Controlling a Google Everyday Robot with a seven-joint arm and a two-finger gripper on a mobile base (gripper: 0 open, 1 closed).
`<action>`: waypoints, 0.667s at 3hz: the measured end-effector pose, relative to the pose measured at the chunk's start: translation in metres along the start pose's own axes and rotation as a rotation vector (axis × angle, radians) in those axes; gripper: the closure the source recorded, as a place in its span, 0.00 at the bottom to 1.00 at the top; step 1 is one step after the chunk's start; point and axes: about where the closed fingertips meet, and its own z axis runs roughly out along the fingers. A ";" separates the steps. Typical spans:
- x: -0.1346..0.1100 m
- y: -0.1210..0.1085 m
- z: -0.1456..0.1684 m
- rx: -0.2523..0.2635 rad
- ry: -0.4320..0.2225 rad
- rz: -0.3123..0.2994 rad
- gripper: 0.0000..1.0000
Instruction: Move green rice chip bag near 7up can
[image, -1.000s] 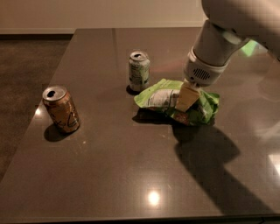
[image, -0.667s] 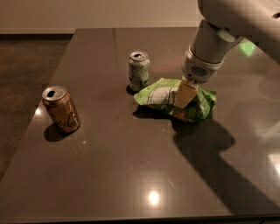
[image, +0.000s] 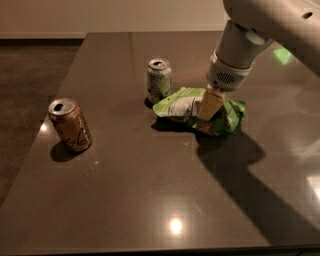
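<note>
Far off to the left of the claw and closer to me stands an orange-brown aluminium soda can (image: 70, 125), upright with its top open, well apart from everything else and no part of this job. Nearer, just left of the claw and a little beyond it, is the silvery-white 7up can (image: 159, 80) with green markings, also upright. Right under the claw lies the crinkled green rice chip bag (image: 181, 106), lime-coloured with a white nutrition panel. Its left edge reaches to just beside the foot of the 7up can, though I cannot make out whether the two touch. The robot's gripper (image: 208, 114), tan-tipped on a fat white arm (image: 235, 55) that comes in from the upper right, is sunk into the middle of the bag. It is opening to let go of the foil, and a dark shadow lies under the bag's left side. To my eye the move is all but done: the bag is already near the can, and what is left is to finish letting go and lift clear without nudging the can. All this sits on a dark, glossy stone-like table (image: 150, 200) that mirrors ceiling lights, with a green glint (image: 282, 55) to the claw's right, brown floor (image: 25, 75) at far left, and a pale wall (image: 100, 15) behind.
</note>
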 end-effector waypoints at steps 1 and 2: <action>-0.001 0.000 0.001 0.001 -0.001 -0.002 0.00; -0.001 0.000 0.001 0.001 -0.001 -0.002 0.00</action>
